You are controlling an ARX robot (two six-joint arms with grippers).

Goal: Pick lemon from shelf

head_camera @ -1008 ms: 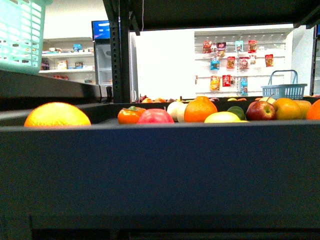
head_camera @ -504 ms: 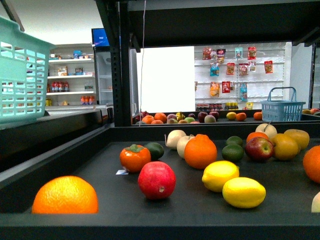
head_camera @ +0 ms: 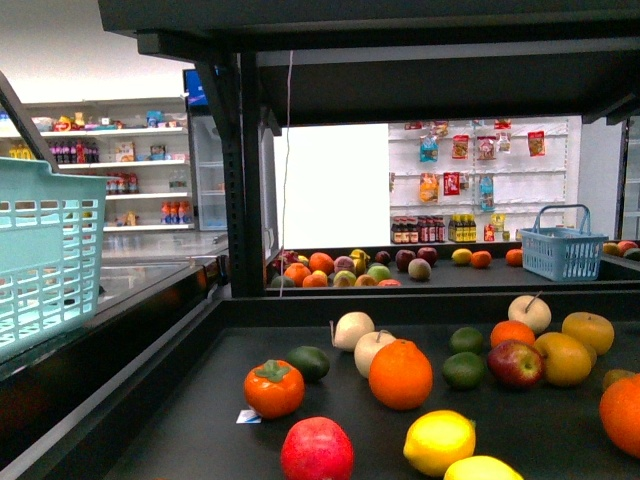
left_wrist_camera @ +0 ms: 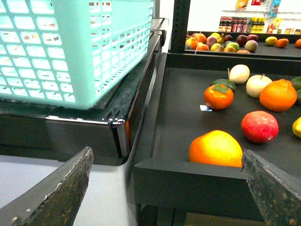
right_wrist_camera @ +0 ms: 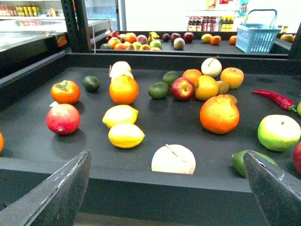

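Note:
Two lemons lie side by side on the black shelf tray, near its front: one with a nubby end, the other cut by the frame edge. In the right wrist view they lie left of centre, one behind the other. My right gripper is open and empty, in front of the tray's front wall. My left gripper is open and empty at the tray's left front corner, facing a large orange. Neither gripper shows in the front view.
A teal basket sits on the ledge left of the tray. Oranges, a red fruit, a persimmon, apples, limes and a red chilli share the tray. A pale round fruit lies at the front wall. A black tray hangs overhead.
The front view has risen: the tray's front wall filled it, then dropped out of sight. The fruit now shows from above, and the teal basket sits lower in view.

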